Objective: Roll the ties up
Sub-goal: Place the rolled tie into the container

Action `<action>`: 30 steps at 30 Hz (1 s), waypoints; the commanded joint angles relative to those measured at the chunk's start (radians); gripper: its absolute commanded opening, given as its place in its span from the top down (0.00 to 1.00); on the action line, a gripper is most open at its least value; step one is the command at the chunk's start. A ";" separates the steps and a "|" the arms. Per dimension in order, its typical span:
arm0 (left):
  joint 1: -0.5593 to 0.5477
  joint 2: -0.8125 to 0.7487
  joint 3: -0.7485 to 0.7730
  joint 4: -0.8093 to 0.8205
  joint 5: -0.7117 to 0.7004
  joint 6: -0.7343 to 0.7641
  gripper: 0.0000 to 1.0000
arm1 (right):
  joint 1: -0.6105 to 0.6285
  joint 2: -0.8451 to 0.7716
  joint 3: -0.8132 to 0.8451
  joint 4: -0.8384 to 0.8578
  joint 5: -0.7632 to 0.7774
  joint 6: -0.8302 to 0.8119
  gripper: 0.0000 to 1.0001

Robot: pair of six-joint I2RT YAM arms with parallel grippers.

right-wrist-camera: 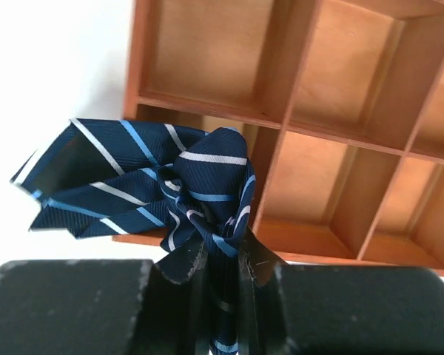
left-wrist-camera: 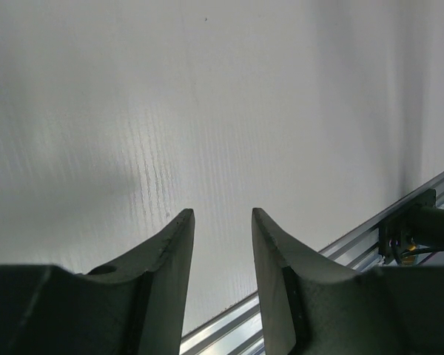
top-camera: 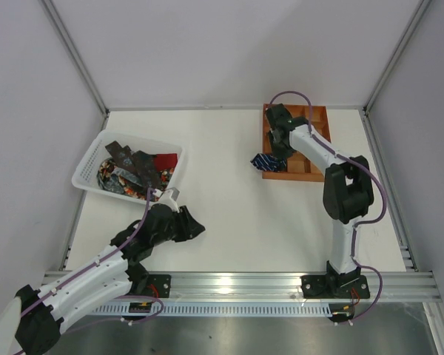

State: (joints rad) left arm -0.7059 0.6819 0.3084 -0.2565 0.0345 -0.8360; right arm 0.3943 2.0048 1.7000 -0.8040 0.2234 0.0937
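My right gripper (top-camera: pixel 275 153) (right-wrist-camera: pixel 220 255) is shut on the navy tie (right-wrist-camera: pixel 155 185) with light-blue stripes, bunched into a loose roll. It holds the tie at the left edge of the orange-brown compartment tray (top-camera: pixel 316 172) (right-wrist-camera: pixel 281 126); the tie (top-camera: pixel 266 163) overhangs the tray's near-left corner. My left gripper (top-camera: pixel 194 231) (left-wrist-camera: pixel 222 214) is open and empty, low over the bare white table. Several other ties (top-camera: pixel 137 168), dark brown, red and multicoloured, lie heaped in the white plastic basket (top-camera: pixel 89 163) at the left.
The tray has several square compartments, those seen in the right wrist view bare. An aluminium rail (top-camera: pixel 244 282) (left-wrist-camera: pixel 296 303) runs along the table's near edge. Grey walls enclose the table on three sides.
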 commanded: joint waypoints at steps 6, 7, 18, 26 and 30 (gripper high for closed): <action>0.017 0.004 -0.002 0.025 0.021 0.023 0.56 | 0.000 0.048 0.078 -0.049 0.137 0.015 1.00; 0.017 0.004 -0.002 0.026 0.022 0.023 0.56 | 0.001 0.051 0.079 -0.052 0.146 0.018 1.00; 0.020 -0.001 -0.003 0.022 0.024 0.023 0.57 | 0.072 0.159 0.162 -0.087 0.266 0.029 1.00; 0.025 -0.002 0.000 0.014 0.025 0.029 0.56 | 0.146 0.241 0.222 -0.141 0.378 0.086 1.00; 0.028 0.001 0.000 0.016 0.028 0.031 0.56 | 0.179 0.288 0.256 -0.179 0.445 0.118 0.99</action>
State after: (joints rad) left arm -0.6922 0.6868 0.3080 -0.2562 0.0414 -0.8288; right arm 0.5491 2.2555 1.9034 -0.9398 0.5941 0.1673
